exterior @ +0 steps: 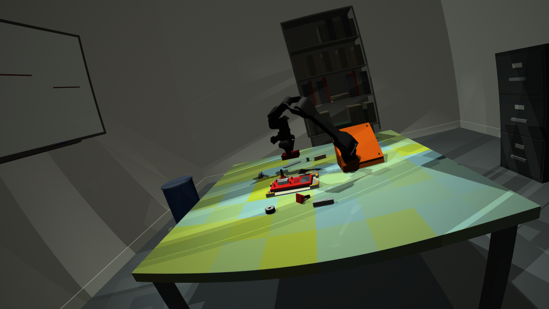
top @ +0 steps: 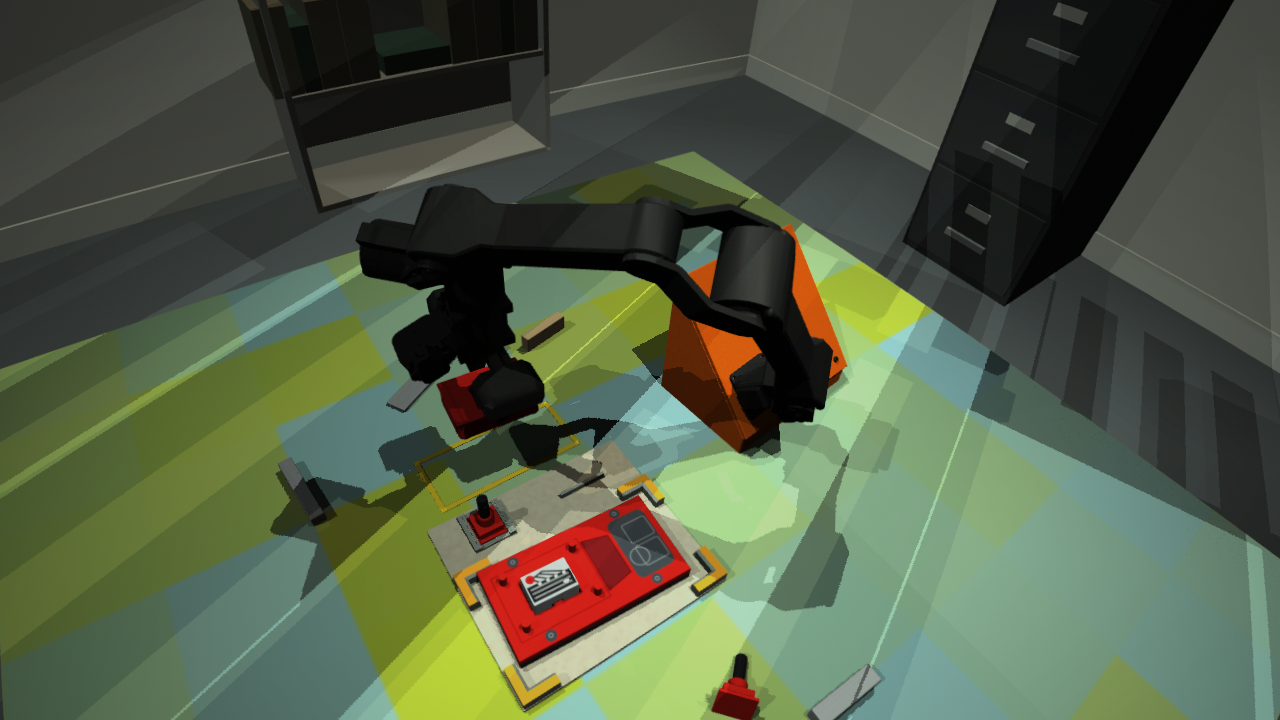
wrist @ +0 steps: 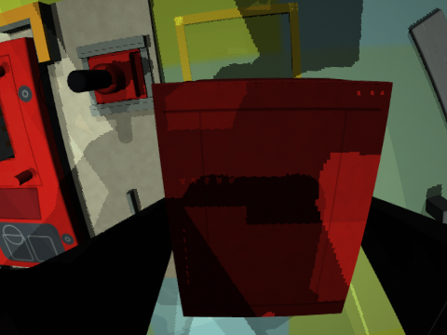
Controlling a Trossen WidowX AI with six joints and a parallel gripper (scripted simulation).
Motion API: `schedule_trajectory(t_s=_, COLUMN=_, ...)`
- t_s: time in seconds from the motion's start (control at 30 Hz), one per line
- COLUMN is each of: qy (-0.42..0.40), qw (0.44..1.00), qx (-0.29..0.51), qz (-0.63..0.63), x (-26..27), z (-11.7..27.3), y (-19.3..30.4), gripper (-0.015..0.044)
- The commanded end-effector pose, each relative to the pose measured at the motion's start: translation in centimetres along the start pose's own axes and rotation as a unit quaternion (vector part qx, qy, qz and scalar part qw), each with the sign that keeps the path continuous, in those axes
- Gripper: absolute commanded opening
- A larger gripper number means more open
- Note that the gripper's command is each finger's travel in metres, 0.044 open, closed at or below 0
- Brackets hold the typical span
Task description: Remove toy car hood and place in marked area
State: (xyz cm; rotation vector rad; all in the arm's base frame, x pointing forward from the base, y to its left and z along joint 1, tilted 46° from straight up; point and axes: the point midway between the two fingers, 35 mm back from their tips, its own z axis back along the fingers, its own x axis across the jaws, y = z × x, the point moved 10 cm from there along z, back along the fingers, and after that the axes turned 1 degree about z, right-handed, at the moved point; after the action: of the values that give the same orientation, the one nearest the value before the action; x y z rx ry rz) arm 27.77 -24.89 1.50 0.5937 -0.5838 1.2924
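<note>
The red hood is off the car, level and held above the table. My gripper is shut on its two long sides. The marked area, a yellow outline, lies below; its far part shows past the hood's top edge in the wrist view, and the hood hides the rest. The red toy car sits between yellow corner brackets on a grey board, its grey-white engine block uncovered.
A red piece with an upright black stem stands on the board beside the outline. A similar red piece lies in front. Grey bars and a wooden block lie around. An orange wedge stands by the arm base.
</note>
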Motion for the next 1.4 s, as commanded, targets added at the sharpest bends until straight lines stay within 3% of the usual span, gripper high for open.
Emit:
schedule_trajectory(t_s=0.0, qy=0.000, qw=1.000, qx=0.002, qz=0.001, x=0.0, z=-0.5, y=0.0, gripper=0.0000)
schedule_trajectory(t_s=1.37, qy=0.000, qw=1.000, qx=0.001, qz=0.001, x=-0.1, z=-4.3, y=-0.1, gripper=0.0000)
